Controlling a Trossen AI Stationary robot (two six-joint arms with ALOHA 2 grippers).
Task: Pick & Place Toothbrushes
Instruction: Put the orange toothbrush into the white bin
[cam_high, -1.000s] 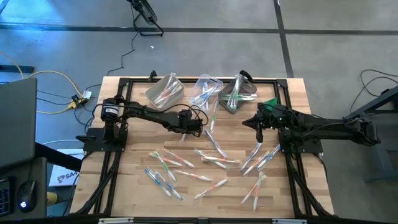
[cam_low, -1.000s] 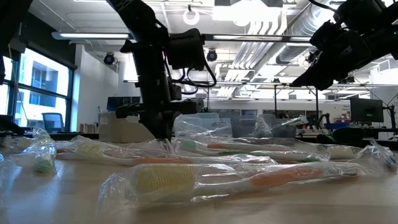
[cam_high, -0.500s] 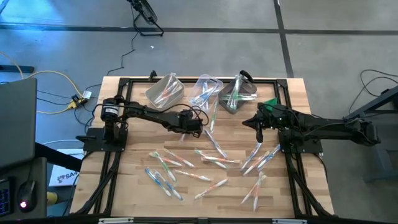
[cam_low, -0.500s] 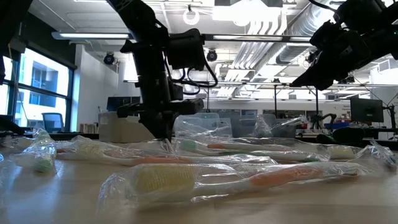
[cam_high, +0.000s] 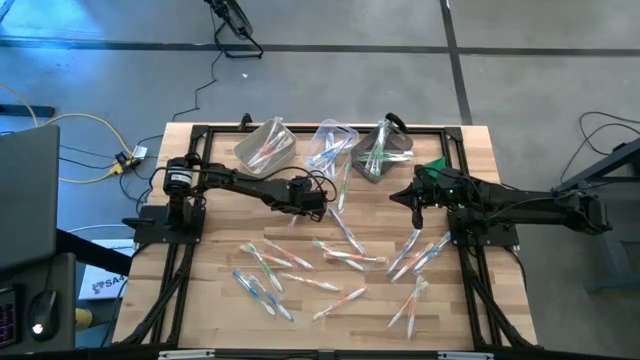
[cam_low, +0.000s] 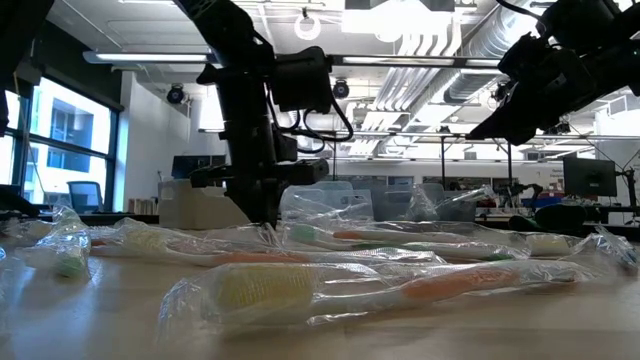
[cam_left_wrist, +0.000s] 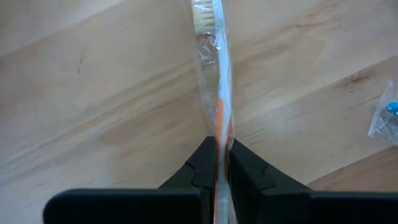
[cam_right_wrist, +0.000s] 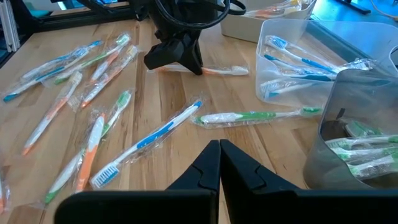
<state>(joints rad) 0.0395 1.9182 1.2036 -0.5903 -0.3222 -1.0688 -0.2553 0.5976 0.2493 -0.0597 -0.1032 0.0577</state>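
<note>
Near the desk's middle, toward its far edge, we have the left gripper (cam_left_wrist: 222, 163) clamped on an orange-handled toothbrush (cam_left_wrist: 214, 74) lying on the wood, so next we judge a lift toward the bins (cam_high: 268, 143), while the right gripper (cam_right_wrist: 219, 163) waits pinched shut.

Grey floor (cam_high: 520, 60), ceiling ducts (cam_low: 420, 40), windows (cam_low: 70, 130)

Two arms over the desk (cam_high: 210, 270), so two grippers: the left gripper (cam_high: 297, 214) and the right gripper (cam_high: 417, 213). Three bins (cam_high: 266, 146) sit in a row along the desk's far edge, each with a few toothbrushes (cam_high: 342, 259) inside, too tangled to count. Roughly twenty more wrapped ones lie loose on the desk in front of the bins. One small green object (cam_high: 436, 165) beside the right-hand bin.
</note>
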